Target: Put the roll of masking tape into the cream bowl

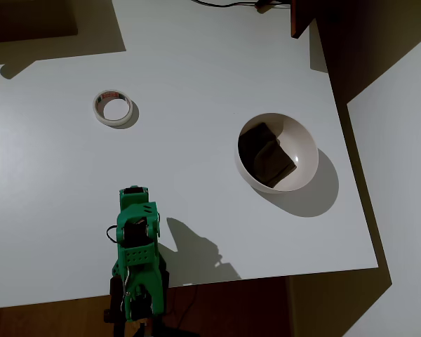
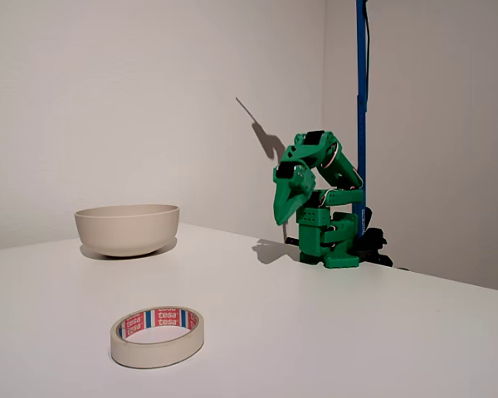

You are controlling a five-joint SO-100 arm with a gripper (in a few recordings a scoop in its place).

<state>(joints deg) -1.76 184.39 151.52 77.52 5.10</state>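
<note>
Nothing done yet: I see the tape roll (image 1: 113,108) lying far left of the bowl (image 1: 305,133), my gripper (image 2: 287,209) pinched together, empty, folded near the base.

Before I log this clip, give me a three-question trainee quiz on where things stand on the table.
1. True or false: the roll of masking tape already lies inside the cream bowl.
2. What is in the bowl, as the overhead view shows it?
A. nothing
B. a dark square block
C. a second roll of tape
3. Fill in: the green arm is folded over its base at the table edge, and its gripper points ____, touching neither thing.

Key
1. False: the roll lies flat on the table, well apart from the bowl.
2. B
3. down
</note>
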